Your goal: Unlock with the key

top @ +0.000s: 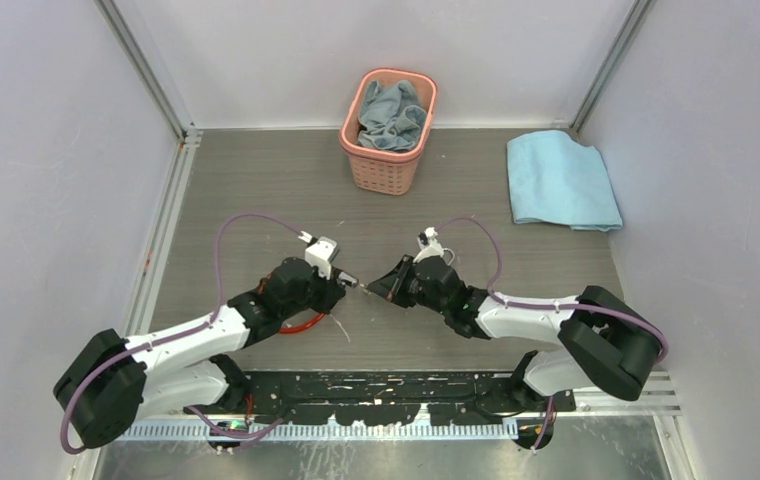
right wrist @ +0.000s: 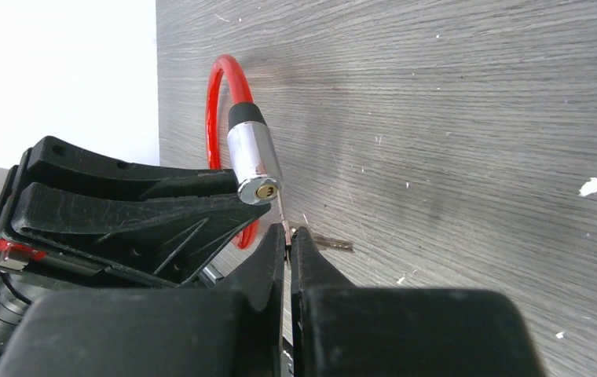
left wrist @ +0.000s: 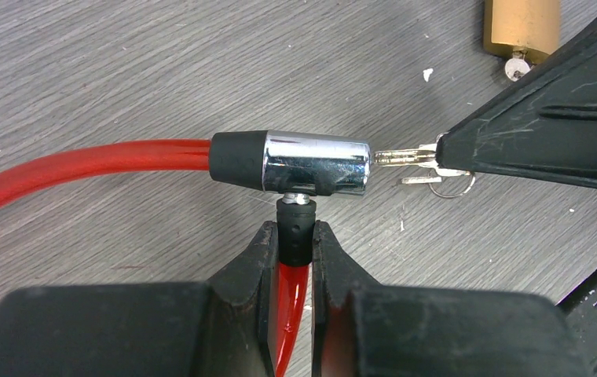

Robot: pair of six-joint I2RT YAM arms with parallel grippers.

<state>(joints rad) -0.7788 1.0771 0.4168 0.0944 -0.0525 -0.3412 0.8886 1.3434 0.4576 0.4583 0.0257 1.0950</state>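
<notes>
Pinching the key (left wrist: 402, 157), right gripper (right wrist: 289, 232) sits at the lock (left wrist: 316, 162); left gripper (left wrist: 292, 239) clamps cable end (left wrist: 295, 220).

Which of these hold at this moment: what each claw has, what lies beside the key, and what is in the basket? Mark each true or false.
1. The left claw grips the cable lock by its black end piece. True.
2. The right claw is empty. False: it is shut on the key, whose tip is at the end of the lock's chrome cylinder.
3. A brass padlock lies on the table near the key. True.
4. The pink basket is empty. False: a grey cloth lies in it.
</notes>
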